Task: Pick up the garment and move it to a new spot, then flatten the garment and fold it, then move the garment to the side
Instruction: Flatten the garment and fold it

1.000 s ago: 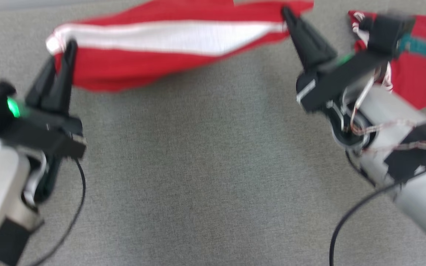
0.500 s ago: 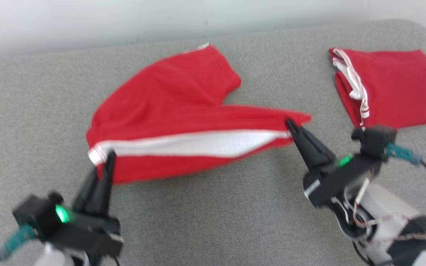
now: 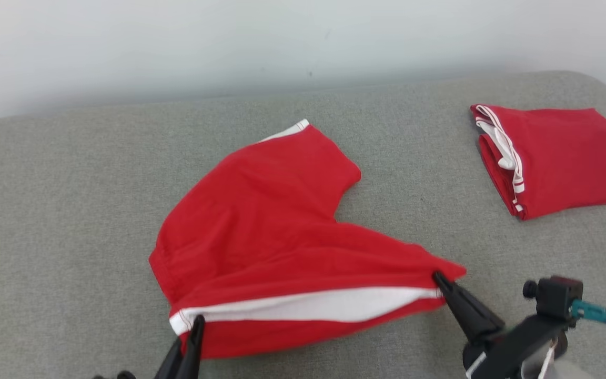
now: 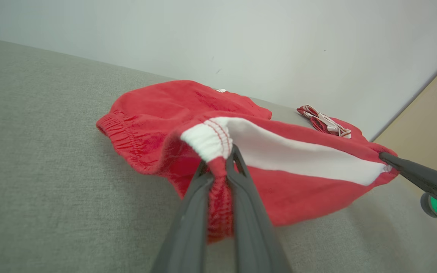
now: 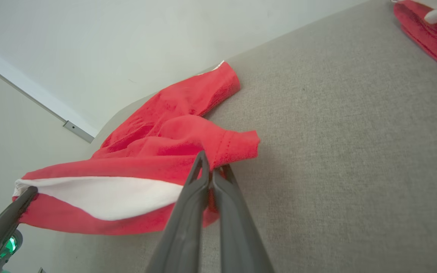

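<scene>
The garment (image 3: 282, 231) is red with a white panel and a gathered waistband. Its far part lies spread on the grey cushioned surface (image 3: 71, 210); its near edge is stretched between my two grippers. My left gripper (image 3: 197, 322) is shut on the waistband corner, and in the left wrist view the left gripper (image 4: 230, 151) pinches bunched red cloth of the garment (image 4: 298, 197). My right gripper (image 3: 436, 276) is shut on the opposite corner; the right wrist view shows the right gripper (image 5: 209, 161) clamped on a fold of the garment (image 5: 157, 151).
A second red garment (image 3: 561, 152), folded, with white striped trim, lies at the far right of the surface. A pale wall (image 3: 282, 42) rises just behind the surface's back edge. Bare grey cushion lies to the left and in front.
Both grippers, still shut on the garment, drew its near edge down and back toward me, so its far part now lies spread on the surface. The head view also tilted up.
</scene>
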Controlling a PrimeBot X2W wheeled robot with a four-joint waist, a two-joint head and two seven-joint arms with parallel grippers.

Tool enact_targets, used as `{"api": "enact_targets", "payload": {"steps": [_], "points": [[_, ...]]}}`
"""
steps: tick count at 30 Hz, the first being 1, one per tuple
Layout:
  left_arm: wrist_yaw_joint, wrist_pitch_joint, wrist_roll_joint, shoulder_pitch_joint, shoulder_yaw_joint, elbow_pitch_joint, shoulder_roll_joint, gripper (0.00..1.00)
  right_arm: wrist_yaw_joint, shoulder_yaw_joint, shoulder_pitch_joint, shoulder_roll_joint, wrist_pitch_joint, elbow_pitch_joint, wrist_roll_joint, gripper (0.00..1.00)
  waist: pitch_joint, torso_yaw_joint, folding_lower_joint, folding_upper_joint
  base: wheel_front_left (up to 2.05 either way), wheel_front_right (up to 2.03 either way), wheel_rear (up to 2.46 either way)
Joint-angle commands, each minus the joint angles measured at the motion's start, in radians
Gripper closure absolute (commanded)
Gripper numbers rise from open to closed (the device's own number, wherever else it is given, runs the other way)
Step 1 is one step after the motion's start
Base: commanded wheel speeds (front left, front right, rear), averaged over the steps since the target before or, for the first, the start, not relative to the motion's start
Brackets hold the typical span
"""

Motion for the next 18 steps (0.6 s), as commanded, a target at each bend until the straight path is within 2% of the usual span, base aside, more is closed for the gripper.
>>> {"api": "enact_targets", "payload": {"steps": [1,9,18], "points": [[-0.007,-0.004,0.015,0.036,0.011,0.001,-0.014,1.0,0.0,-0.016,0.042,-0.007,0.012,-0.012,-0.01,1.0,-0.013,0.009,0.0001,0.0001,0.0,0.0,0.0],[-0.048,-0.004,0.053,0.103,0.049,0.03,-0.067,1.0,0.0,-0.102,0.147,0.013,0.068,-0.049,-0.058,1.0,-0.014,0.019,0.0001,0.0001,0.0,0.0,0.0],[-0.095,-0.004,0.113,0.046,0.119,0.017,-0.106,1.0,0.0,-0.189,0.086,0.075,0.109,-0.102,-0.179,1.0,-0.021,0.031,0.0001,0.0001,0.0,0.0,0.0]]}}
